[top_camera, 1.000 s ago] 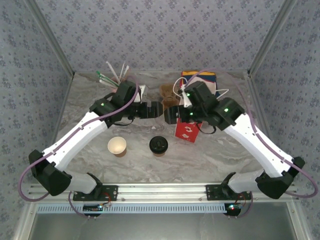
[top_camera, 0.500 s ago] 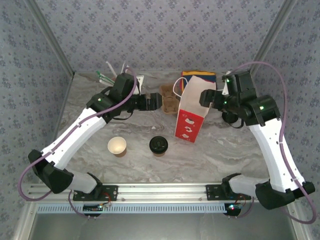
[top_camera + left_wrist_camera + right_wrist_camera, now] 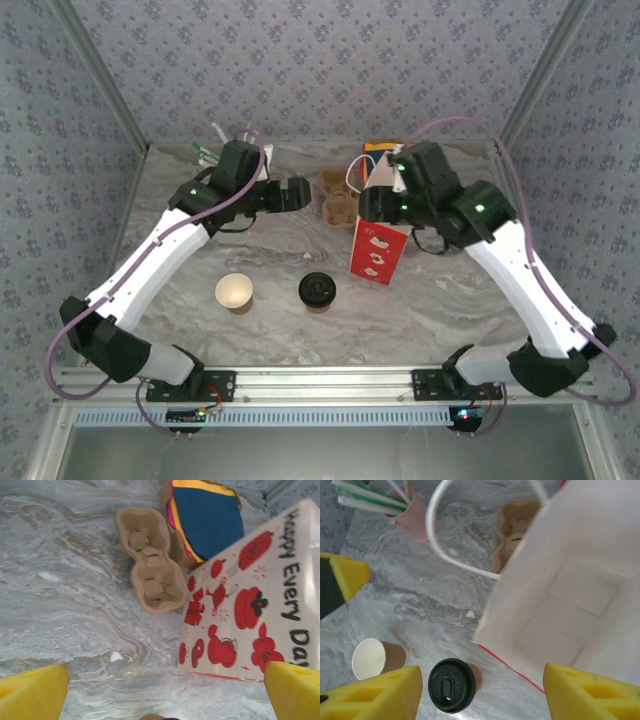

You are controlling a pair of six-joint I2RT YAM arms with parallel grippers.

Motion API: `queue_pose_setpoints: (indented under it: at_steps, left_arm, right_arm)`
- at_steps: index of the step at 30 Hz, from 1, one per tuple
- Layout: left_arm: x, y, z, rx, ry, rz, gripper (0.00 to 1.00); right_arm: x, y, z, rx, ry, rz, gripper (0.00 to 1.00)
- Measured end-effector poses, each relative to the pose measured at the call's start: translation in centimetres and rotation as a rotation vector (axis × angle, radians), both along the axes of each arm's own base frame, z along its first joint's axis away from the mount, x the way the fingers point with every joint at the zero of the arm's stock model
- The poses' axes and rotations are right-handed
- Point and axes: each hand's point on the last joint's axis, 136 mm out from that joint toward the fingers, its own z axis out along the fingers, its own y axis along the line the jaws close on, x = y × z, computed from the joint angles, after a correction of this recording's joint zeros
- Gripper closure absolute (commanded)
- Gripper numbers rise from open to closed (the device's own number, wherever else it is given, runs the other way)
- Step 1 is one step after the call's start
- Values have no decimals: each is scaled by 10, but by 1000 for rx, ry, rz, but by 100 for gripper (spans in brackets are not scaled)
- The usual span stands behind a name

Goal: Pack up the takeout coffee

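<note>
The takeout coffee [image 3: 317, 291], a tan cup with a black lid [image 3: 451, 685], stands upright on the marble in front of the red-patterned paper bag [image 3: 378, 250]. My right gripper [image 3: 372, 203] hovers over the bag's open top. In the right wrist view its yellow fingertips [image 3: 482, 695] are wide apart and hold nothing, with the bag's pale inside [image 3: 570, 580] below on the right. My left gripper [image 3: 292, 193] is open above bare marble, left of the brown pulp carrier [image 3: 338, 195]. In the left wrist view [image 3: 165, 695] nothing lies between its fingertips.
A lidless paper cup [image 3: 234, 293] stands left of the coffee. A pink cup of straws [image 3: 225, 152] is at the back left. Coloured paper [image 3: 205, 515] lies behind the bag. The bag's white handle [image 3: 450, 555] loops over the carrier [image 3: 515, 525].
My right arm swung out to the right and has come back over the bag's top, its fingers somewhat narrower. My left gripper has drawn back left, away from the carrier.
</note>
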Motion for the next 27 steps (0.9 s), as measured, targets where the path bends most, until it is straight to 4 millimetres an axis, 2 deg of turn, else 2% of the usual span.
queue_pose_setpoints:
  at_steps: [5, 10, 13, 15, 18, 23, 27]
  left_arm:
    - [0, 36, -12, -1, 25, 89, 0]
    - [-7, 53, -9, -19, 15, 132, 0]
    - [-11, 59, -9, -25, 16, 144, 0]
    - [-13, 61, -11, -25, 20, 149, 0]
    - [-15, 62, -17, -23, 33, 152, 0]
    - [-15, 61, -18, -25, 38, 148, 0]
    - [-16, 60, -19, -27, 40, 145, 0]
  right_arm:
    - [14, 61, -34, -87, 57, 87, 33]
    - [28, 122, -62, -150, 85, 171, 30]
    - [30, 139, -86, -190, 127, 199, 30]
    - [33, 139, -103, -222, 162, 196, 30]
    - [41, 130, -125, -262, 208, 171, 30]
    - [49, 98, -158, -322, 286, 111, 30]
    - [43, 70, -181, -375, 344, 74, 30]
